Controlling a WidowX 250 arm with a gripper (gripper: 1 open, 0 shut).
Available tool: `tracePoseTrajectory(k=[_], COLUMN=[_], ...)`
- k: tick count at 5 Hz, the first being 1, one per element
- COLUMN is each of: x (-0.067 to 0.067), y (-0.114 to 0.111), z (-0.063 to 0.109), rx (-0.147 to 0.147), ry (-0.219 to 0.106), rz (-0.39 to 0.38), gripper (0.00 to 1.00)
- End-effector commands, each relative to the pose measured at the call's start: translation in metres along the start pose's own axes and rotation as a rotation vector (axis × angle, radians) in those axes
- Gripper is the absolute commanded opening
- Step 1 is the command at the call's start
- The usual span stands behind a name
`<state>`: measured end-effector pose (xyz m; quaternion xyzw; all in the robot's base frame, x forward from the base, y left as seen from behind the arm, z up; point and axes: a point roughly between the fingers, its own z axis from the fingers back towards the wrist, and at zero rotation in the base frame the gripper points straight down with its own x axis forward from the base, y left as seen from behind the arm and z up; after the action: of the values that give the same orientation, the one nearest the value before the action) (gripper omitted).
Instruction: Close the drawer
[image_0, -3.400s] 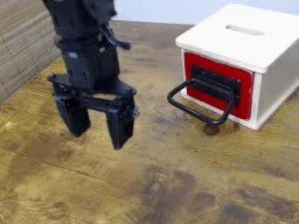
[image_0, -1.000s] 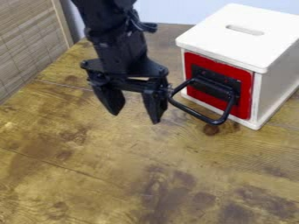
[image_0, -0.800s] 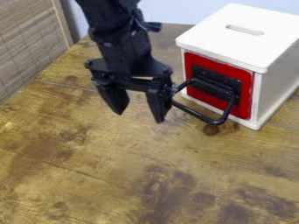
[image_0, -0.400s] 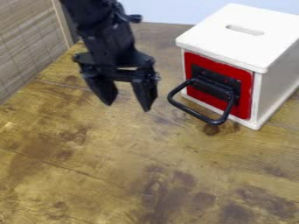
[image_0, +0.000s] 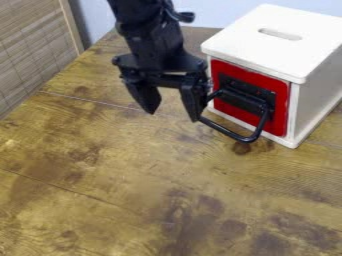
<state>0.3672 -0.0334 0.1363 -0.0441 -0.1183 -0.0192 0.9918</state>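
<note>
Hand (image_0: 175, 103), wide open and empty, beside the drawer (image_0: 249, 98); best to press squarely on its red front, avoiding the loop handle (image_0: 230, 119).

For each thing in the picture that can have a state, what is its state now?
Gripper: open, holding nothing, pointing down next to the handle.
Drawer: its red front sits about flush with the box; whether it is fully shut, cannot tell.
Handle: hanging out in front of the drawer.
Box: upright on the table.

One raised camera looks down, fairly close, across the table (image_0: 94, 190).
</note>
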Motion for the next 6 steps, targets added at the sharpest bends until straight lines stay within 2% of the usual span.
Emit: tracePoseTrajectory(k=[1,2,3,4,5,6], x=[-0.001,-0.01,-0.014,-0.015,-0.009,-0.007], y=[0.002,0.008,0.023,0.035,0.044,0.048], z=[0.021,0.033,0.026,0.031,0.027,0.022], rx=[0.009,0.01,0.057,0.083,0.128,0.163], ry=[-0.065,-0.074,-0.1,-0.137,-0.146,-0.148], rz=[0.004,0.02,0.005,-0.087,-0.163,-0.195], gripper=[1.0,1.0,1.0,1.0,1.0,1.0])
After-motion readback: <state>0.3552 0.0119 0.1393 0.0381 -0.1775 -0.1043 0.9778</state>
